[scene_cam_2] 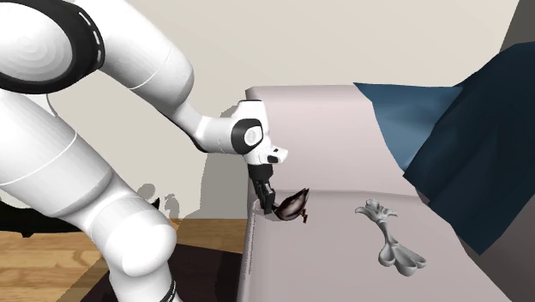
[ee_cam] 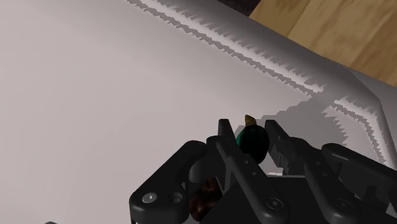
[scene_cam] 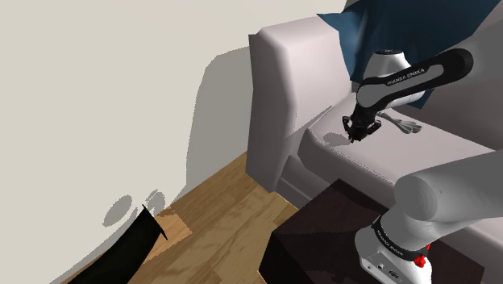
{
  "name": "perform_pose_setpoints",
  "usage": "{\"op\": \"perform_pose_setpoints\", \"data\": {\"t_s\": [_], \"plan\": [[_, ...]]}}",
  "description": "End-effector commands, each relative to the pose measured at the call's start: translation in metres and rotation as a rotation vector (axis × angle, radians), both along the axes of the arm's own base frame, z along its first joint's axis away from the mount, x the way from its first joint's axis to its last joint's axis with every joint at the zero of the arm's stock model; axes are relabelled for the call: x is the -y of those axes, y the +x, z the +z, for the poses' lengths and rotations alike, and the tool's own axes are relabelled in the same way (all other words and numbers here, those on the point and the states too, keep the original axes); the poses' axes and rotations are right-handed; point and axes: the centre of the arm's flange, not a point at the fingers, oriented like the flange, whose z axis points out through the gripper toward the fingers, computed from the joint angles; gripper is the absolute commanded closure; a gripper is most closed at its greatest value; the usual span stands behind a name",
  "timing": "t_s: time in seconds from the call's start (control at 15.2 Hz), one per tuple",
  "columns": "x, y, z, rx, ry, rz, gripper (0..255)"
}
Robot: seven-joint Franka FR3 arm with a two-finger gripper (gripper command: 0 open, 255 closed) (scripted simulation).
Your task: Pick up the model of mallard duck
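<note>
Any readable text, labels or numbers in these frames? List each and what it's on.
White lettering on the arm's dark forearm cover: too small to read.
White lettering on the dark band near the arm's base: too small to read.
No text on the duck or the sofa.

Robot arm [scene_cam: 415, 79] reaches over a grey sofa [scene_cam: 278, 97], its black gripper [scene_cam: 355, 135] low above the seat, just left of a pale grey object [scene_cam: 403, 123].

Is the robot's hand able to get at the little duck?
Yes, it seems so: the gripper is closed around the duck, apparently clasping it, and nothing on the sofa seat blocks the way.
</note>
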Motion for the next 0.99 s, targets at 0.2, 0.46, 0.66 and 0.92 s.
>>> {"op": "perform_pose_setpoints", "data": {"t_s": [0.2, 0.46, 0.66, 0.92], "plan": [[0.000, 0.000, 0.025, 0.000, 0.000, 0.000, 255], [0.000, 0.000, 0.046, 0.000, 0.000, 0.000, 255], [0.000, 0.000, 0.062, 0.000, 0.000, 0.000, 255], [0.000, 0.000, 0.074, 0.000, 0.000, 0.000, 255]]}}
